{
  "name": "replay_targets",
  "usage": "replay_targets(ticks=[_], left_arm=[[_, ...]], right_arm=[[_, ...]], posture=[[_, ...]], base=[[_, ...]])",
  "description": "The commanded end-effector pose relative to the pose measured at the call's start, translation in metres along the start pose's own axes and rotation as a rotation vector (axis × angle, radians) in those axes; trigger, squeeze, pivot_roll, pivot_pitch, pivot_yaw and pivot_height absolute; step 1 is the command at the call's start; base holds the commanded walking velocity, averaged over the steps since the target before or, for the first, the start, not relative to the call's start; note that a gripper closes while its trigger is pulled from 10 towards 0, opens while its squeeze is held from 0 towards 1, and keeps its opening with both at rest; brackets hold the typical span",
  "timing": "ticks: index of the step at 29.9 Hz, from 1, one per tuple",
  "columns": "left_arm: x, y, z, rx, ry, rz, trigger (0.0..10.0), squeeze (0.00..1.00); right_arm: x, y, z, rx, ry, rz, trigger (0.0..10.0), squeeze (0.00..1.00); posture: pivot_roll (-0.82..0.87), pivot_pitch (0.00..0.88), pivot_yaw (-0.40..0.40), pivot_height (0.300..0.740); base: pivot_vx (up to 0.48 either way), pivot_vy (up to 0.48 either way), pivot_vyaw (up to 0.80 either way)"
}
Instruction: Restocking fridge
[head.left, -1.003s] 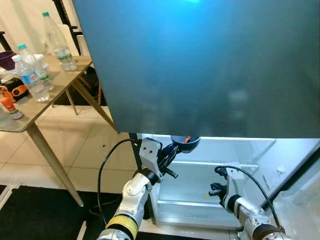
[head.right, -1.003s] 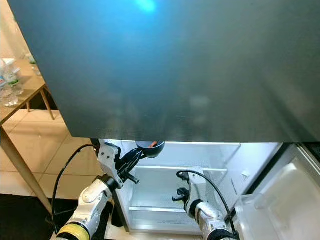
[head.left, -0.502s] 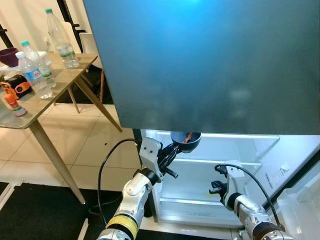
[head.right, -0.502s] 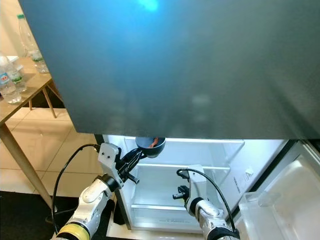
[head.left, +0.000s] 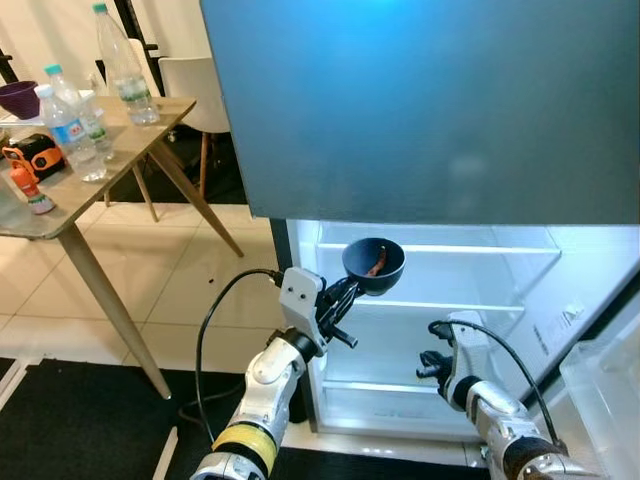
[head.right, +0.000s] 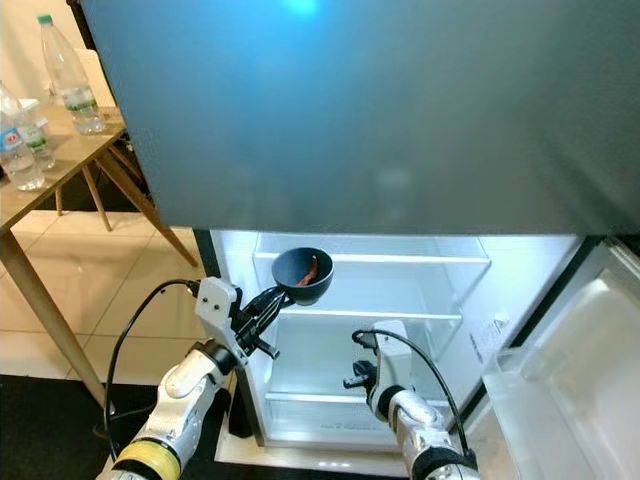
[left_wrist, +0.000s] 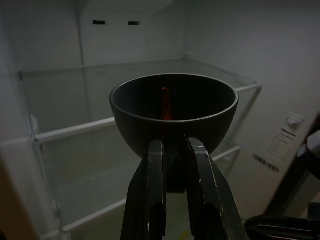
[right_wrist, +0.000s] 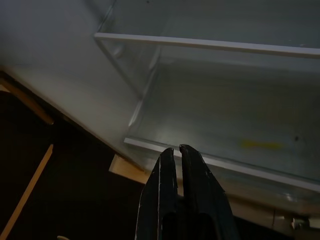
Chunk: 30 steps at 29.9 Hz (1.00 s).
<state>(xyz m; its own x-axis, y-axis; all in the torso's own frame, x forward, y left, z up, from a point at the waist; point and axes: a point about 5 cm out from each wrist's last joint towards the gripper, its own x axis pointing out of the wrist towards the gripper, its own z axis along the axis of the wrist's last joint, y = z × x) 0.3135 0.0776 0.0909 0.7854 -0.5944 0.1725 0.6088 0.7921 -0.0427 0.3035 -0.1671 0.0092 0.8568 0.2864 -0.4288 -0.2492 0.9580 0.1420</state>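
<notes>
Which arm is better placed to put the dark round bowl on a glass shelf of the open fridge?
Left. The left gripper already holds the dark round bowl level before the glass shelf; the right gripper hangs lower, shut and empty.

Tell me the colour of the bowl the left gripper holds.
The bowl is dark, near black; clearest in the left eye view.

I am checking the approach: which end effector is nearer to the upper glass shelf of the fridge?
Left. The left end effector holds the dark bowl just before the upper glass shelf; the right end effector sits lower, near the bottom.
</notes>
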Motion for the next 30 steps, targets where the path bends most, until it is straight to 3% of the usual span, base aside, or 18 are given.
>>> replay_targets(ticks=[1, 18, 30], left_arm=[[0.001, -0.003, 0.001, -0.004, -0.013, -0.009, 10.0, 0.0], [0.012, -0.004, 0.024, 0.018, -0.101, -0.018, 10.0, 0.0], [0.013, -0.004, 0.034, 0.026, -0.137, -0.015, 10.0, 0.0]], right_arm=[[0.001, -0.001, 0.006, 0.02, -0.046, 0.002, 10.0, 0.0], [0.008, 0.004, 0.04, 0.012, -0.174, 0.058, 10.0, 0.0], [0.01, 0.002, 0.077, -0.03, -0.295, 0.094, 10.0, 0.0]], posture=[[-0.07, 0.041, 0.047, 0.626], [-0.06, 0.048, 0.048, 0.626], [-0.06, 0.059, 0.049, 0.571]], base=[[0.0, 0.0, 0.0], [0.0, 0.0, 0.0], [0.0, 0.0, 0.0]])
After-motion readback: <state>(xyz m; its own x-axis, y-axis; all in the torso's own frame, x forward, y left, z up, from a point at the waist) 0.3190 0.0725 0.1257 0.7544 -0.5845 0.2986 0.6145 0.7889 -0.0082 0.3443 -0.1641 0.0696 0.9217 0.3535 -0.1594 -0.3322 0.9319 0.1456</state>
